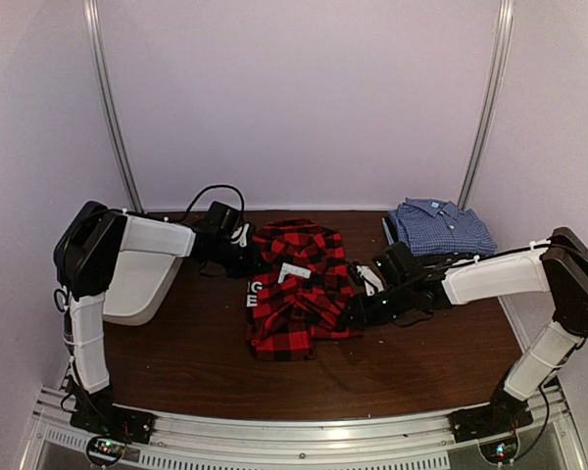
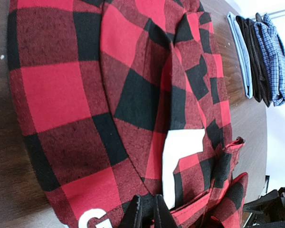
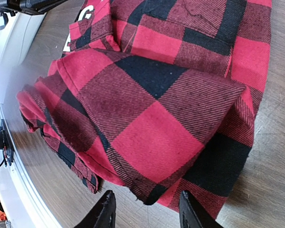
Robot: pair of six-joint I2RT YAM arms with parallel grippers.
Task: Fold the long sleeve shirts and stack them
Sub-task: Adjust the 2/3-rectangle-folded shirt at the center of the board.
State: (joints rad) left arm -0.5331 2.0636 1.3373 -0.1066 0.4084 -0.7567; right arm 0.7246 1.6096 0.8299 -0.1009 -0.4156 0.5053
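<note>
Only the top view takes in the whole surface (image 1: 176,372): the red plaid shirt (image 1: 299,289) lies crumpled at the middle, the blue check shirt (image 1: 441,227) lies folded at the far right, and a white tub (image 1: 137,284) stands at the left. The left wrist view shows a blank white label (image 2: 180,161) and white letters (image 2: 92,219), of which "G" can be read. The left claw (image 2: 149,213) is drawn together at the plaid shirt's edge; I cannot tell whether it pinches cloth. The right claw (image 3: 147,213) stands apart over bare wood, just beside a folded corner.

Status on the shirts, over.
Left gripper pinched shut on plaid shirt. Right gripper open at its edge. Blue shirt folded, far right. Nothing blocking.
</note>
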